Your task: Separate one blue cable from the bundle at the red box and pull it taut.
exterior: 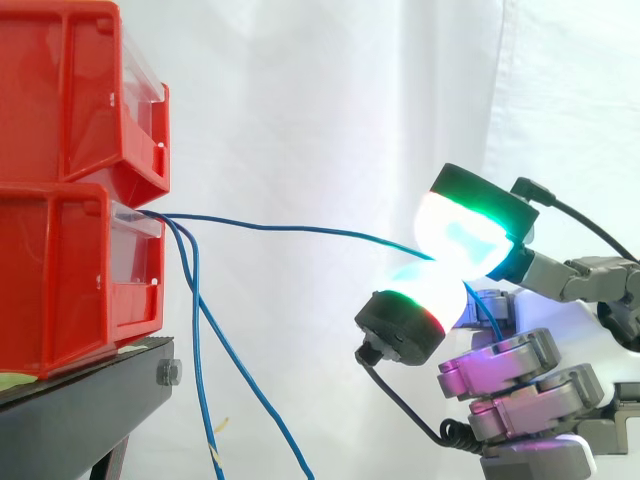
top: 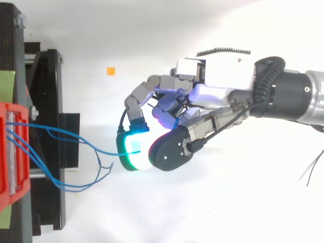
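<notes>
Blue cable [exterior: 300,229] comes out at the top front edge of the lower red bin [exterior: 60,280], just under the upper red bin [exterior: 60,90], and runs right, nearly level, to the hand [top: 223,83]. Slight sag in the side view and a few bends in the top view, so not fully taut.

The hand pinches it between two glowing pads [exterior: 465,235] – upper one green and white, lower one white with a red edge. A short blue stretch shows again behind the pads, among the fingers. The other fingers are curled in below, glowing purple.

The other blue cables [exterior: 197,340] leave the same spot on the bin and drop steeply, well apart from the held one – in the top view they loop out over the black stand [exterior: 90,410] and end in loose tips near the green pad.

Both bins sit stacked on the stand, with the white curtain [exterior: 330,100] behind. A small orange square [top: 110,71] lies on the white floor, clear of everything.
</notes>
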You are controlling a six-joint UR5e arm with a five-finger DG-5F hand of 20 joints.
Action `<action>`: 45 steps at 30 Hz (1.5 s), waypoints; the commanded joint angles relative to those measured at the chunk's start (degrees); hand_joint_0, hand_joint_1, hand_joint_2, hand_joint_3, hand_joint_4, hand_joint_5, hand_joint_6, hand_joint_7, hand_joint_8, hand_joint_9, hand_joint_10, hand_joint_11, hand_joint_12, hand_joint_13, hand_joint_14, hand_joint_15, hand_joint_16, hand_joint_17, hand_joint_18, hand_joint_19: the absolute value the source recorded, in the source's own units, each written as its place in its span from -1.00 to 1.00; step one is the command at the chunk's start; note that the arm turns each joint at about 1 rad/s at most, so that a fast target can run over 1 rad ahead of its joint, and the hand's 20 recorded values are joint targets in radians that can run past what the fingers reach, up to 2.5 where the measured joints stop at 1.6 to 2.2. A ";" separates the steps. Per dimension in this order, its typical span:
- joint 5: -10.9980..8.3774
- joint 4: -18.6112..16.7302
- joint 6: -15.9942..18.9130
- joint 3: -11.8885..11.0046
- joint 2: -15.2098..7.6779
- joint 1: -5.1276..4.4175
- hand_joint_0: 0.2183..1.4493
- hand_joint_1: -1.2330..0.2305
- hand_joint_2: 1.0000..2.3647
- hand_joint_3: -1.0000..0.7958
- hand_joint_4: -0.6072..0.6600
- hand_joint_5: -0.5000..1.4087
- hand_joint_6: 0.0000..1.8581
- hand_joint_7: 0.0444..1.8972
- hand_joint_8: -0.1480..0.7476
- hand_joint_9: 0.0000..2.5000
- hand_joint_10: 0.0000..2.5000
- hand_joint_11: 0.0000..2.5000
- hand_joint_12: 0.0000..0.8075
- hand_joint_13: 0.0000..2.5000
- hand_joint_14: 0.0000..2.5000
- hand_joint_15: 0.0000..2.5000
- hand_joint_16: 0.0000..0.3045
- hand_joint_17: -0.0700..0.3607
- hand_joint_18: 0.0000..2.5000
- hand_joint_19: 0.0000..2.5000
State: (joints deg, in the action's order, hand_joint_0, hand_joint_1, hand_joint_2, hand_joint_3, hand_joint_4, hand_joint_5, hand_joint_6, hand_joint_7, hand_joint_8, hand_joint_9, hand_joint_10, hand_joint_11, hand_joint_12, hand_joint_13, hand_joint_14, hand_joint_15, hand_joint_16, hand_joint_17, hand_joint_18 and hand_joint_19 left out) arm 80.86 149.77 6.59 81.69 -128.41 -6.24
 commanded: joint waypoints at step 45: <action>0.00 0.00 0.00 0.05 0.00 0.00 -0.02 -0.40 -0.98 -0.27 -0.38 -0.67 0.03 0.24 0.02 -0.30 1.00 0.34 -0.11 -0.17 0.81 0.05 -0.72 -0.23 -0.05 -0.04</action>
State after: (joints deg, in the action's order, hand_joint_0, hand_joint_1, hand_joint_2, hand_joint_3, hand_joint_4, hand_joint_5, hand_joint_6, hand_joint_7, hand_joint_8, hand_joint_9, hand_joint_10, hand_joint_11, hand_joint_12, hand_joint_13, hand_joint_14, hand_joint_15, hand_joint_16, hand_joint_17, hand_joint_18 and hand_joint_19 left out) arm 80.86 149.77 6.59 81.71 -128.40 -6.24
